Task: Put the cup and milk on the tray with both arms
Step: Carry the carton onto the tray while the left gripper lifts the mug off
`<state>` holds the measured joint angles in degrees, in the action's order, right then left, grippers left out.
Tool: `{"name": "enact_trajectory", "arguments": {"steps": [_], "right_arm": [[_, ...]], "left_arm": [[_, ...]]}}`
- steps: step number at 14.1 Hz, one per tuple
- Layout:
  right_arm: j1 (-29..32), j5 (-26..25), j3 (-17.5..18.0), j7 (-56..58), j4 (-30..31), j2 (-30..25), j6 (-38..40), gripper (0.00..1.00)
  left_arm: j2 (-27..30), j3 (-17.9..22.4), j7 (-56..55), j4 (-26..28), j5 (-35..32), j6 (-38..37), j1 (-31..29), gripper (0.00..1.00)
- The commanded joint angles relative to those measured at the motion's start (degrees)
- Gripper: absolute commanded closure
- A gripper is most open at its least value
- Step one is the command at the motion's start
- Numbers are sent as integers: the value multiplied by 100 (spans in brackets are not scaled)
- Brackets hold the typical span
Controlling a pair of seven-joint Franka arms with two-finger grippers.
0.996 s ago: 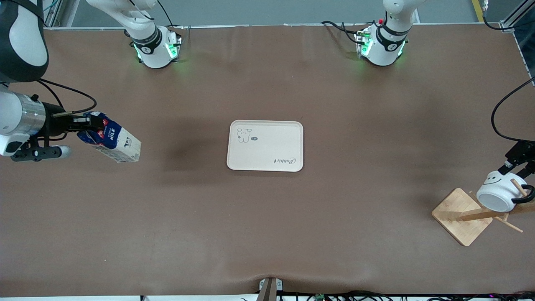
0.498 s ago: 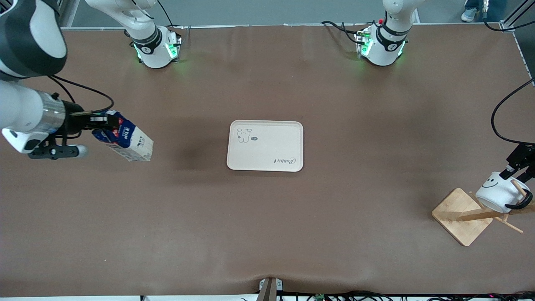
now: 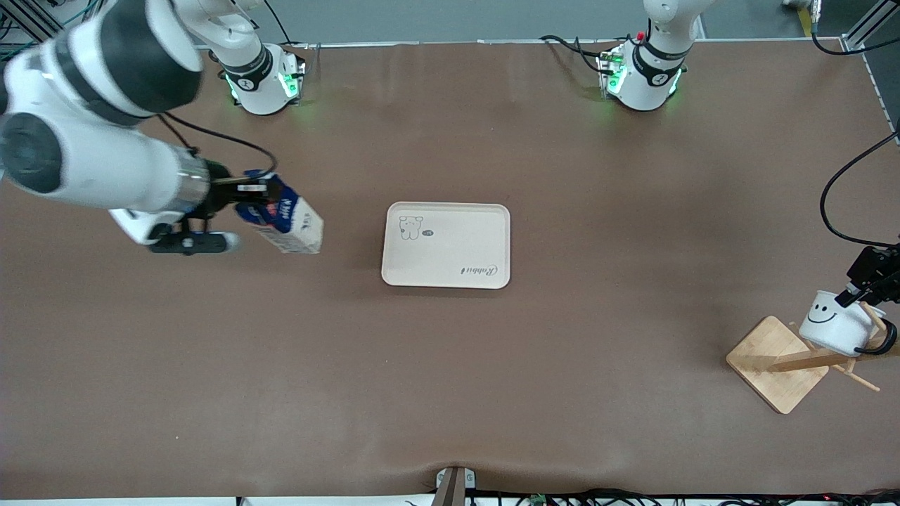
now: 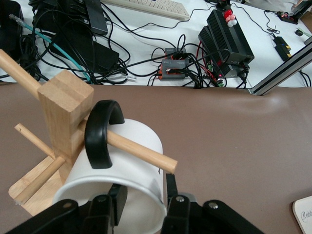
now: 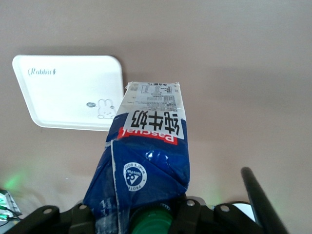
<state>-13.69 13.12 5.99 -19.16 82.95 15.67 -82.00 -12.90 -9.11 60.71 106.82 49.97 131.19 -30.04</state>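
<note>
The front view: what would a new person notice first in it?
Probably the right gripper, shut on the milk and holding it tilted in the air over the table beside the empty tray. Next, at the left arm's end, the left gripper at the rim of the cup, which hangs by its handle on the wooden rack.

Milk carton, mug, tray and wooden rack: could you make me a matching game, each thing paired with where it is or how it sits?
Things:
1. milk
2. cup
3. tray
4. wooden rack

States:
A. lies flat and bare at the middle of the table
B. hangs by its black handle on a peg, the left gripper at its rim
C. held tilted in the air by the right gripper, beside the tray
D. stands at the left arm's end of the table, pegs sticking out

Pairs: 1-C, 2-B, 3-A, 4-D
</note>
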Motion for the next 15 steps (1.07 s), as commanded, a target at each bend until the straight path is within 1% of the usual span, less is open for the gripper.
{"name": "enact_trajectory", "arguments": {"steps": [1, 2, 5, 6, 9, 10, 13, 15], "right_arm": [[-703, 15, -63, -333, -174, 550, -359, 100], [-862, 23, -63, -613, -183, 691, -482, 100], [-1275, 85, -63, -809, -183, 1042, -799, 100], [-1363, 76, -63, -818, -183, 1183, -861, 100], [-1566, 59, -63, -984, -174, 1605, -1431, 100], [-1705, 24, -72, -967, -174, 1676, -1459, 100], [-1768, -231, -72, -949, -165, 1711, -1459, 100], [-1821, -231, -72, -958, -156, 1808, -1459, 100]], "left_arm": [[-81, -38, 11, -83, 109, 108, 7, 60], [-99, -38, 11, -83, 118, 108, 7, 61], [-160, -38, 11, -83, 127, 108, 7, 83], [-160, -38, 11, -74, 127, 108, 7, 88], [-134, -47, 11, -65, 109, 100, 16, 100], [-99, -108, 2, -74, 66, 99, 60, 100], [32, -153, 11, -13, 13, 82, 60, 100], [234, -161, -181, 154, -188, 64, 69, 100]]}}
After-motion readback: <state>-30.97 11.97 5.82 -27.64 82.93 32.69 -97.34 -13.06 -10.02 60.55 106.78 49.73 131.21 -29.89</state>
